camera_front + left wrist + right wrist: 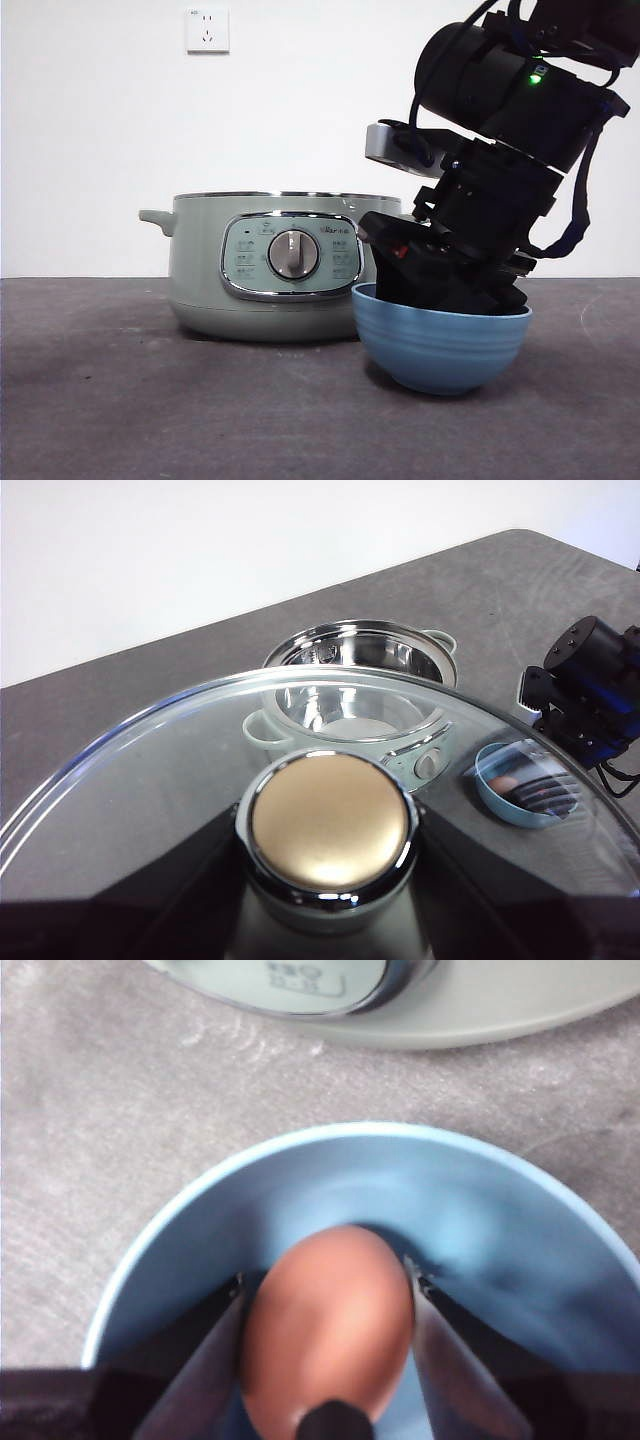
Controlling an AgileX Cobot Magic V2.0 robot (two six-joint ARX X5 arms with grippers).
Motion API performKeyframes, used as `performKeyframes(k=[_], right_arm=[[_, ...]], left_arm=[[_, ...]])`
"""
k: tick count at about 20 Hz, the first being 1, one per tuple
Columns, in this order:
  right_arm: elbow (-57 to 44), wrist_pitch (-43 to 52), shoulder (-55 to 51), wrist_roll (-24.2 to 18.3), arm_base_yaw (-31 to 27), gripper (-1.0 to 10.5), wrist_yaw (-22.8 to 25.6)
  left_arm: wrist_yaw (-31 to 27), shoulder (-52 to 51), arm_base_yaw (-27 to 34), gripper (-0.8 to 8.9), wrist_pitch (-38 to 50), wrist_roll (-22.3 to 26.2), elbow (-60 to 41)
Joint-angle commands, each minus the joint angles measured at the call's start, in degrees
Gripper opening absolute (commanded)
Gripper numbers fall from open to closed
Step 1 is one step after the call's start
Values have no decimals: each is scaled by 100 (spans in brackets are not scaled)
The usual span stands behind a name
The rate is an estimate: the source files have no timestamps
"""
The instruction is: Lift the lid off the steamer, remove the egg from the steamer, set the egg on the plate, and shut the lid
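**Kid:** Where is everything?

**Helper:** The big green steamer (270, 265) stands open. The left gripper (330, 920) holds the lid (150, 780) up by its knob. The right gripper (328, 1360) pinches the egg (325, 1330) down inside the blue plate (440, 345).

**Kid:** What now?

**Helper:** I think: lower gently, let go slowly, then lift straight up.

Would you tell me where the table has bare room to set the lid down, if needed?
Bare grey table runs in front of the steamer and to its left. It is crowded at the blue bowl, where the right gripper holds the egg inside. The left gripper holds the lid aloft.
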Motion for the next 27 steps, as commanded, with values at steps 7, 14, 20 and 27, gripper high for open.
performKeyframes(k=[7, 14, 20, 27], right_arm=[[-61, -26, 70, 22, 46, 442, -31], [-61, -33, -719, 26, 46, 442, -26], [-61, -393, -2271, 109, 46, 441, -24], [-61, -1572, -4562, 570, 46, 441, -22]], left_arm=[[22, -46, 15, -8, 249, 4, 37], [33, -46, 15, -8, 256, 0, 37], [57, 107, 15, -8, 487, 0, 37], [678, 1193, 7, -8, 1917, -35, 37]])
